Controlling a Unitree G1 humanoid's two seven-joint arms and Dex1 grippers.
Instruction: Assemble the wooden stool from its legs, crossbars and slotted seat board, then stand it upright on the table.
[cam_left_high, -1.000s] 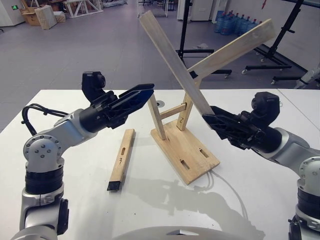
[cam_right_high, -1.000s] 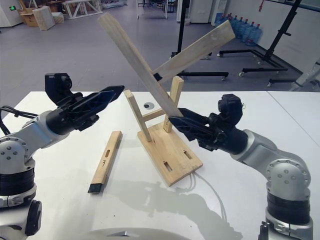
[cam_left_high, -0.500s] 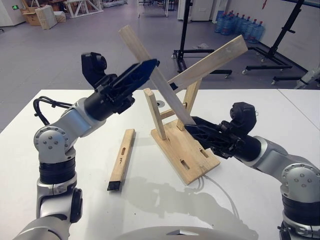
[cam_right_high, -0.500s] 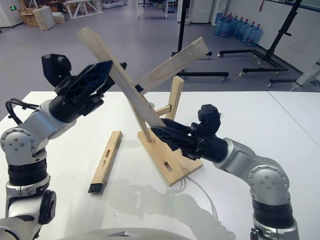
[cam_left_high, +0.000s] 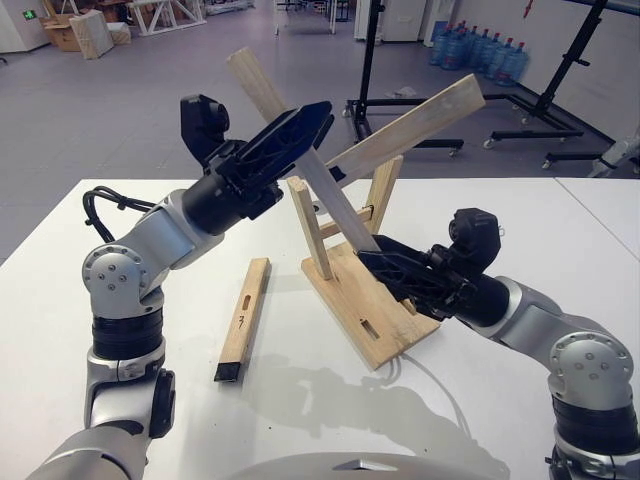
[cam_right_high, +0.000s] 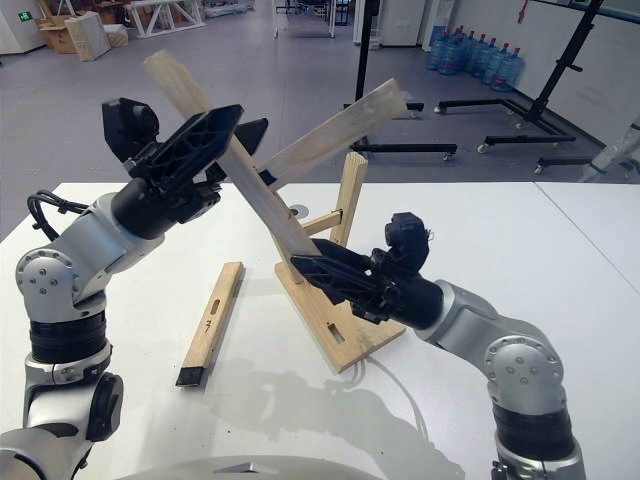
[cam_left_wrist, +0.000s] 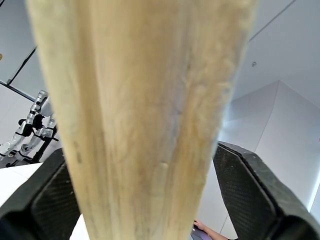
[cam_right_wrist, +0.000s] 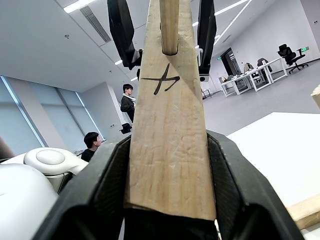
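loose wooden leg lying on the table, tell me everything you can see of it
The loose wooden leg is a flat bar of pale wood lying flat on the white table, to the left of the slotted seat board and apart from it. A narrow slot is cut in its upper face about halfway along, and its near end is dark. Only the table touches it.
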